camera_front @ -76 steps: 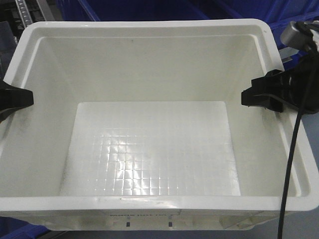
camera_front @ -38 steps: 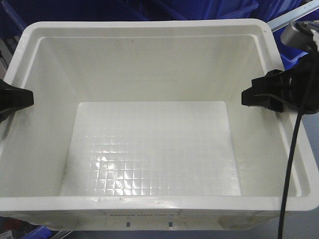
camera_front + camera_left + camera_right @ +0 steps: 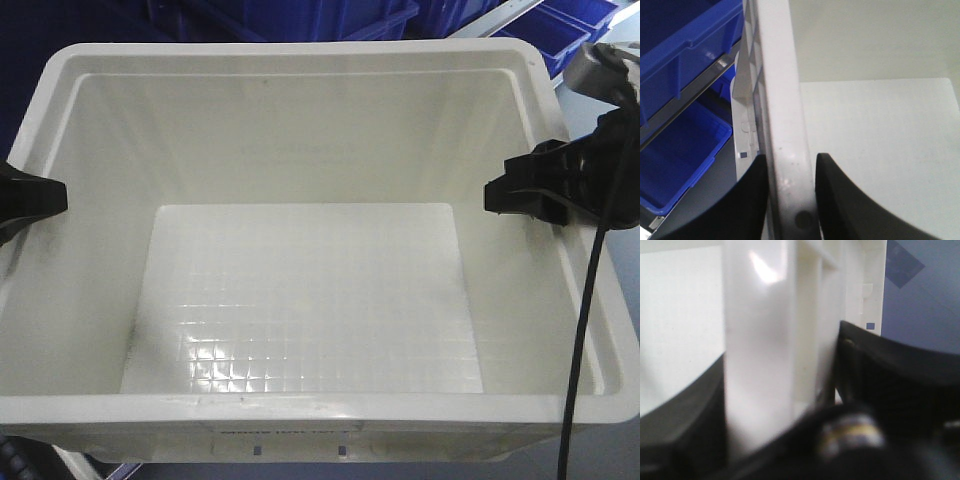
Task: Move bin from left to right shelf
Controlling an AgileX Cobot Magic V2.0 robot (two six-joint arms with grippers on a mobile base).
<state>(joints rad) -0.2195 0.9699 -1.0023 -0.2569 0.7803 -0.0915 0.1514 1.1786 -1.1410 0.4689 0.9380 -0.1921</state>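
Note:
A large empty white bin with a grid-patterned floor fills the front view. My left gripper is shut on the bin's left rim; in the left wrist view its two black fingers straddle the rim, one outside and one inside. My right gripper is shut on the bin's right rim; in the right wrist view its black fingers clamp that wall from both sides. The bin is held level between both arms.
Blue storage bins on shelves stand behind the white bin, with more at the upper right. Blue bins and a metal shelf rail show left of the bin. A black cable hangs over the right rim.
The background behind the bin has slid: the metal rail at upper left is gone and the blue bins at the back have shifted. Both grips on the rim are unchanged.

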